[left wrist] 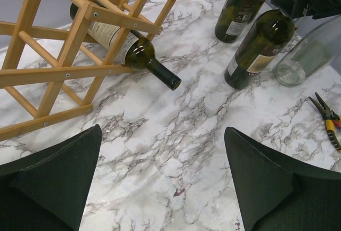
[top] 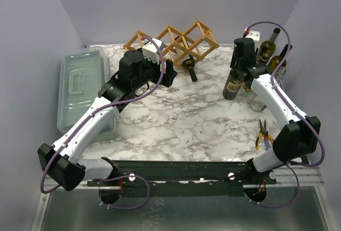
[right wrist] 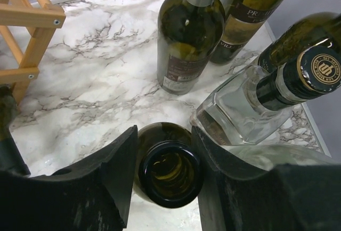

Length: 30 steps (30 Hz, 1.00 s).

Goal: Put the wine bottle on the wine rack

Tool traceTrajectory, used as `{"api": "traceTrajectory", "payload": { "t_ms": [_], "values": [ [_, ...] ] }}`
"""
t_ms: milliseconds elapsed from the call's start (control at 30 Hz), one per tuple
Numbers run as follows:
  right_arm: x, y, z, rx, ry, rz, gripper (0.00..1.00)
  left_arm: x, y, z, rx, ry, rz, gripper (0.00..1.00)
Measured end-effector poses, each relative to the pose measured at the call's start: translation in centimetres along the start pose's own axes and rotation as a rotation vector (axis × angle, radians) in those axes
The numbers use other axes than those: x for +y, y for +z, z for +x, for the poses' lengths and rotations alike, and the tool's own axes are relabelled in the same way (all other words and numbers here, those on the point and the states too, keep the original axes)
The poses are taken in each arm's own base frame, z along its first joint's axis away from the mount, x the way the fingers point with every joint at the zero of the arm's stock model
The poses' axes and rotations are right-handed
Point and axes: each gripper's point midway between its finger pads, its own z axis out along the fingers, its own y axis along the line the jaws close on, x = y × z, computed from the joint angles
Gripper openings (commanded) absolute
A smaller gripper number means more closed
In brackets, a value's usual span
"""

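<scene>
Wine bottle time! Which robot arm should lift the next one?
The right arm: its jaws hug the neck of an upright wine bottle. The left arm hovers open-jawed by the wine rack, holding nothing.

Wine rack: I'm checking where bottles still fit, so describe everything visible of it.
The rack is a light-brown lattice of thin wooden sticks, screwed at the joints, forming a row of open diamond cells. It stands at the far edge of the marble table. One dark green bottle with a pale label lies in a low cell right of the middle, neck poking out toward the arms. The other cells in view look empty. The open left pincer hovers in front, not touching it.
</scene>
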Motion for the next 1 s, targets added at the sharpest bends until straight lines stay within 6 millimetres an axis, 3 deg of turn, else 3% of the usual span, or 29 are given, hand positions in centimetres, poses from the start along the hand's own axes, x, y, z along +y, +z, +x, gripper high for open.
{"api": "traceTrajectory", "payload": {
  "t_ms": [333,600,1000],
  "values": [
    [0.6,0.4,0.3,-0.003,0.009,-0.02,0.28,-0.1,0.2,0.3,0.008,0.001,0.0,0.99],
    [0.7,-0.1,0.5,0.014,0.028,-0.044,0.01,-0.2,0.3,0.6,0.013,0.004,-0.01,0.99],
    [2.0,-5.5,3.1,0.132,0.078,-0.278,0.01,-0.5,0.4,0.6,0.013,0.012,-0.015,0.99]
  ]
}}
